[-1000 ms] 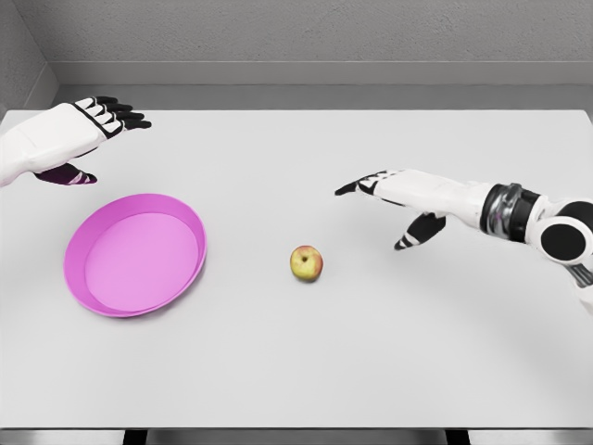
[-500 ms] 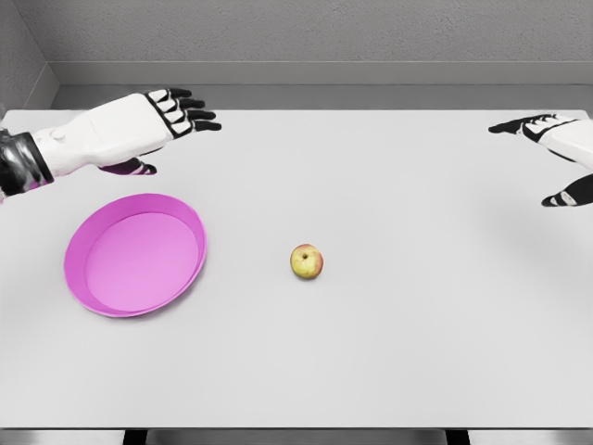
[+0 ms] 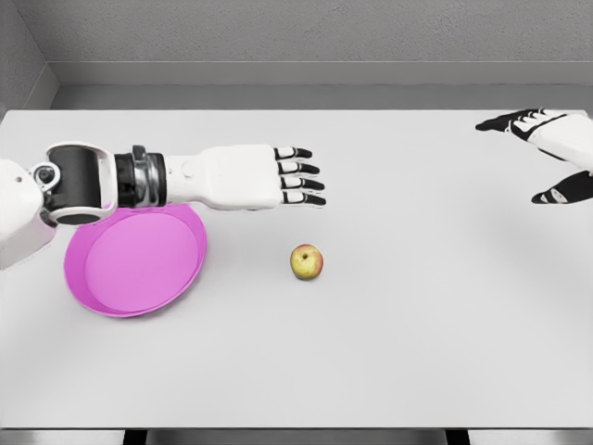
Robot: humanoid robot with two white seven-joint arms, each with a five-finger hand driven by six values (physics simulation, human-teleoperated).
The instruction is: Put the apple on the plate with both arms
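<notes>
The left hand (image 3: 278, 178) hovered with fingers spread beyond the apple (image 3: 307, 262), seemingly poised to grasp it for the plate (image 3: 190, 264), while the right hand (image 3: 547, 148) hung open, far off.

I see a wide table (image 3: 389, 352) with a pale grey, matte top, filling most of the view. Its near edge runs along the bottom, with two dark legs (image 3: 135, 437) showing just beneath it. Behind the far edge stands a grey textured wall (image 3: 306, 28), and a ledge (image 3: 306, 74) runs along its base.
</notes>
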